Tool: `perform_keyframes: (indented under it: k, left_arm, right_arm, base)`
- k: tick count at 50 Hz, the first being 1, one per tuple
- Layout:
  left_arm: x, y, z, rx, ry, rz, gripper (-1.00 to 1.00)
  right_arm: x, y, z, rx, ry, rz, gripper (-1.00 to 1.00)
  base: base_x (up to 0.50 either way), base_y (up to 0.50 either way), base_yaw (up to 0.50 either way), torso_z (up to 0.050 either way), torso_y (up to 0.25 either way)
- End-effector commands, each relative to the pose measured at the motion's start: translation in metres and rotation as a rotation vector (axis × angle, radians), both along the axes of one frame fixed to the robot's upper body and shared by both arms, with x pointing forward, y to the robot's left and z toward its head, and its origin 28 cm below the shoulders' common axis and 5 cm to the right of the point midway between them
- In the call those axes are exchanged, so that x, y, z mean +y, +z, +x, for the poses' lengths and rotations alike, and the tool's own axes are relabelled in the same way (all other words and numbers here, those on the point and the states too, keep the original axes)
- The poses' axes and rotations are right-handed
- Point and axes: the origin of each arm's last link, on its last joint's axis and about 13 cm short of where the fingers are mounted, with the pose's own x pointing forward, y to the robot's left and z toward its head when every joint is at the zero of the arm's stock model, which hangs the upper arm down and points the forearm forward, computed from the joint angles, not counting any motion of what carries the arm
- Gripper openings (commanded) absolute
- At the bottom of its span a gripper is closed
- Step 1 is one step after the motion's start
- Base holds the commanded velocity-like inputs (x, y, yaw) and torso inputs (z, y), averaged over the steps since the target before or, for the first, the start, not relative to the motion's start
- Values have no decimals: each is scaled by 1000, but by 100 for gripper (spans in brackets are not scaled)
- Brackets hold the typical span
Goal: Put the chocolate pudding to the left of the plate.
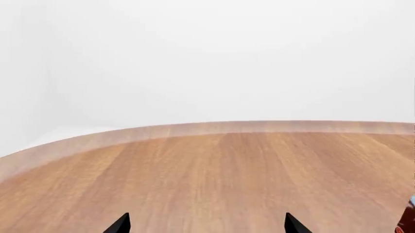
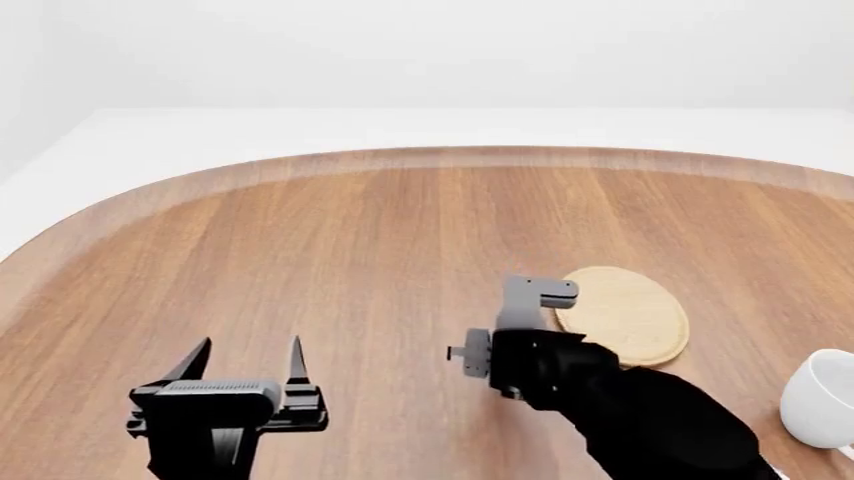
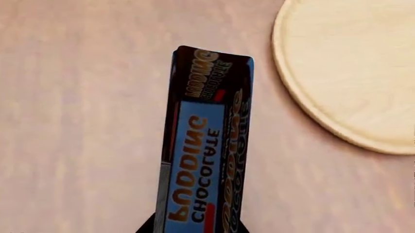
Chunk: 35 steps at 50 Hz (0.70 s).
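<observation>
The chocolate pudding (image 3: 204,145) is a narrow carton, blue and dark brown on the faces that show, lettered "CHOCOLATE PUDDING". My right gripper (image 3: 198,228) is shut on one end of it. The carton points down at the wooden table, just beside the rim of the plate (image 3: 353,73), apart from it. In the head view the right gripper (image 2: 514,335) is close to the left edge of the light-tan plate (image 2: 627,315) and hides the carton. I cannot tell if the carton touches the table. My left gripper (image 2: 247,362) is open and empty near the front left, and it also shows in the left wrist view (image 1: 207,225).
A white mug (image 2: 821,398) stands at the right edge, right of the plate. The rounded wooden table (image 2: 334,230) has its far edge against a white floor. A small red-brown patch (image 1: 408,221) shows at the edge of the left wrist view.
</observation>
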Motion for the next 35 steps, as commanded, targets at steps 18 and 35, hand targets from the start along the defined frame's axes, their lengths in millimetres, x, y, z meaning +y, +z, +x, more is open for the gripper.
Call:
perform_keyframes:
  k: [18, 35]
  left_arm:
    - [2, 61, 82, 227, -47, -44, 100]
    - [0, 110, 158, 240, -3, -16, 100]
  right_arm:
    - [-14, 66, 19, -130, 147, -74, -100]
    - [-16, 93, 33, -167, 152, -85, -100]
  base:
    - [0, 0, 0, 0, 0]
    - [1, 0, 0, 0, -62]
